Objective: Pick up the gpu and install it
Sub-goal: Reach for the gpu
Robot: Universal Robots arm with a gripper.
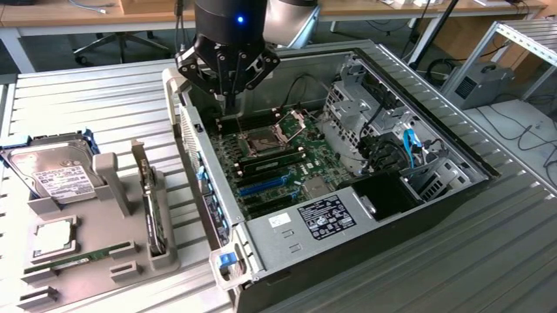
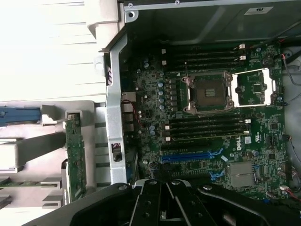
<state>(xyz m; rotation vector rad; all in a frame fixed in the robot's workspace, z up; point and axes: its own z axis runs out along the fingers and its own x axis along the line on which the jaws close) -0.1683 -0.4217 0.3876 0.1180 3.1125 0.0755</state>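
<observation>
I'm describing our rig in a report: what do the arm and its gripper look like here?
The arm ends in a rounded silver-grey joint beside a black cylindrical wrist section carrying a small blue light. The gripper is black, built of slim hinged link bars with pale pivot pins, and tapers to narrow tips.

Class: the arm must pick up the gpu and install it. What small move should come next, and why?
Probably shift the tool toward the exterior view's left, to above the gpu. The tool is shut, holds nothing and hangs over the open computer case, while the gpu stands on edge in the gray holder.
</observation>
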